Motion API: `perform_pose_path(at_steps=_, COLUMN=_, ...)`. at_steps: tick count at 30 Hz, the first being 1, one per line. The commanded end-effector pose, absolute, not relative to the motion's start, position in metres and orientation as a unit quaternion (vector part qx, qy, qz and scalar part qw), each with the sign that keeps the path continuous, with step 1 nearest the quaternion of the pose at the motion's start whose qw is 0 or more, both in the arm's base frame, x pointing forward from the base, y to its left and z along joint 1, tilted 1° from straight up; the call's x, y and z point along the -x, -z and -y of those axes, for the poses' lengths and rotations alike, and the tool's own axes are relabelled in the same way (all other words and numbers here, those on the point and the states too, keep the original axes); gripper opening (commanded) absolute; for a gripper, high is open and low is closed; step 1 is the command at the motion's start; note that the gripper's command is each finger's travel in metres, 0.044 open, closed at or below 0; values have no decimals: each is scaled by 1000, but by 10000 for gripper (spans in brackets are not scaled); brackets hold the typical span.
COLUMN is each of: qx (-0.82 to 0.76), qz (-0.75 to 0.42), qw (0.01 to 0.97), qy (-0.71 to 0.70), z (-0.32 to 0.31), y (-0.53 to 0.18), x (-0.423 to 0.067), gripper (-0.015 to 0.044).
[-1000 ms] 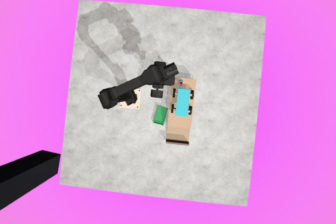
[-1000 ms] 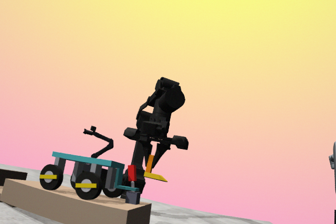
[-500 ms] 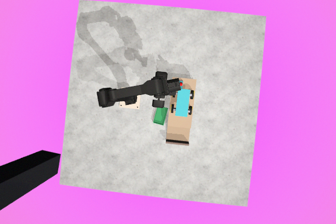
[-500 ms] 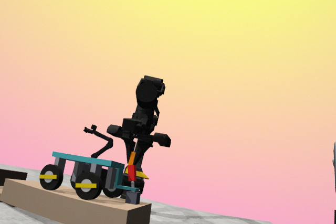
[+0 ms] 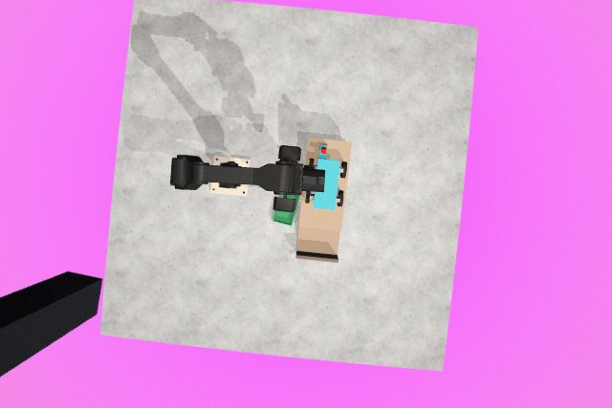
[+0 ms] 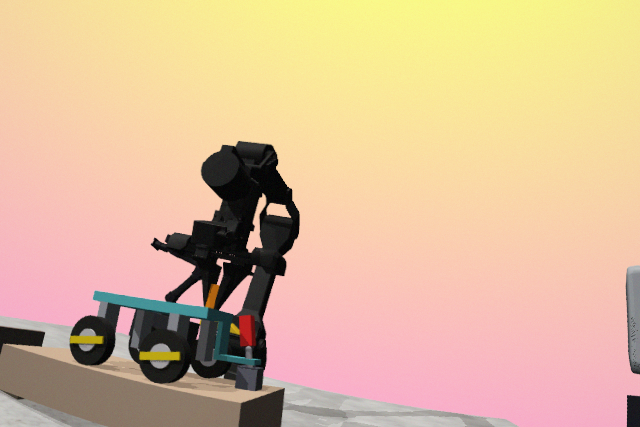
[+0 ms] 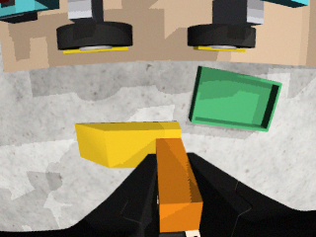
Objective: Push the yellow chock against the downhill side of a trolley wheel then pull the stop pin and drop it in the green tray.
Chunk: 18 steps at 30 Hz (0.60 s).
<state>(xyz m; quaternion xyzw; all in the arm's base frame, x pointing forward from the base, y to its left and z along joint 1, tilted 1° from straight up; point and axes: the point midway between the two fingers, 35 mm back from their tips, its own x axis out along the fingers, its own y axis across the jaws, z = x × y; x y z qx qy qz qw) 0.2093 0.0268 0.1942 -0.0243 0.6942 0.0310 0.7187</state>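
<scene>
Black arm stretched straight from its base plate toward the right edge of the grey worktop, roughly at the worktop's middle, elbow raised high and forearm folded down in the exterior view. Wrist bent so the gripper points down beside the trolley, on the side facing the base. Fingers clamped on the orange handle of the chock, one dark finger each side of it. Yellow wedge hanging below the handle, over bare worktop in the wrist view, short of the tan ramp and apart from the two near wheels; whether its base touches the surface cannot be told. Handle also visible in the exterior view as an orange strip behind the trolley's blue deck.

Trolley standing on the ramp's upper half, all visible wheels on the slope. Red-headed pin upright at the uphill end, seated in its grey block. Green tray flat on the worktop beside the ramp, partly under the forearm from above, just right of the chock in the wrist view and not touching it.
</scene>
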Motion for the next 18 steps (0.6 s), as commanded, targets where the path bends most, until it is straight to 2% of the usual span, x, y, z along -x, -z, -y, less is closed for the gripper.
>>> perform_pose_path(at_steps=1, qx=24, qz=-693, qw=719, qy=-34, z=-14, y=-193, x=-214, gripper=0)
perform_pose_path(at_steps=18, qx=26, qz=-693, qw=720, qy=-32, z=46, y=-188, x=-231, gripper=0)
